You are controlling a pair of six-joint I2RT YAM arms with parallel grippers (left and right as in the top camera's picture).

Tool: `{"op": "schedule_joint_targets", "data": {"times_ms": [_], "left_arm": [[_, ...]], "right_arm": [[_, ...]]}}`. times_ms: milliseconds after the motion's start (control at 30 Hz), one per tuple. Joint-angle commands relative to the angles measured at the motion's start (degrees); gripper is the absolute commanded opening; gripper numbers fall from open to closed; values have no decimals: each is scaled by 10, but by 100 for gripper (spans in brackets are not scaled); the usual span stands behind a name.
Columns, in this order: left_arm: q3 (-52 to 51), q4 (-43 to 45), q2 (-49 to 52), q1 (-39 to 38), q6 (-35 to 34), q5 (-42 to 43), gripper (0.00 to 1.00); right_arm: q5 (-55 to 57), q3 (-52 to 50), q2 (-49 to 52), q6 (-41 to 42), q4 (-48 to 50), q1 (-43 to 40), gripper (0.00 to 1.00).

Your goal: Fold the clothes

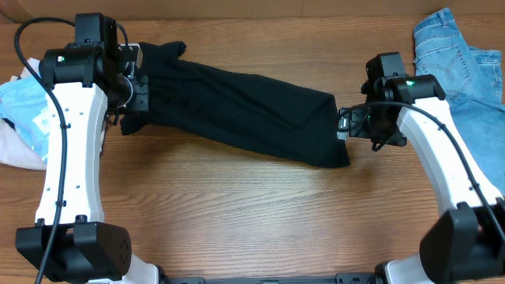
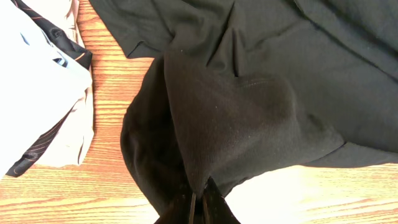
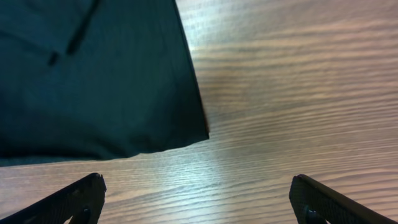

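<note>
The black T-shirt (image 1: 237,102) lies as a long bundled strip across the wooden table, from upper left to centre right. My left gripper (image 1: 136,93) is shut on a fold of the shirt at its left end; in the left wrist view the black fabric (image 2: 249,112) rises bunched into the closed jaws (image 2: 198,208). My right gripper (image 1: 344,125) is open and empty, just beside the shirt's right end. In the right wrist view its fingers (image 3: 198,196) are spread over bare wood, with the shirt's corner (image 3: 93,81) ahead to the left.
Light-blue denim jeans (image 1: 465,71) lie at the far right. A sky-blue garment (image 1: 22,110) and pale clothes sit at the left edge, also showing in the left wrist view (image 2: 37,81). Bare wooden table (image 1: 252,213) fills the front.
</note>
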Motion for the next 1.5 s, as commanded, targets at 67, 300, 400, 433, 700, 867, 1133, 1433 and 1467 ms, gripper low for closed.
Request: {"op": "schedule_joint_targets", "data": {"times_ms": [67,300,400,433,700,867,1133,1433,1467], "left_arm": [[5,0,3,1,-11,-4,4],[5,1,3,1,-11,-4,4],[5,0,3,1,-11,-4,4],[5,0,3,1,-11,-4,4],[5,-2,3,1,-12,-4,4],[5,-3,3,0,-14,-4,4],[5,-4,3,0,-14,-2,4],[5,-14,3,0,-16,0,4],[5,-15,3,0,-16,0,4]], "right_arm": [[-78,3,50,2,-14,-5,98],[-82,-60,67,5,7,-9,98],[-82,-98,67,4,41,-14,98],[-83,-111,67,4,56,-15,98],[-83,-160,67,10,142,-14,96],[-87,-187,67,13,181,-14,95],[-114,-205,67,13,210,-14,86],[-114,-205,67,22,237,-14,48],[-114,-205,67,22,238,-14,38]]}}
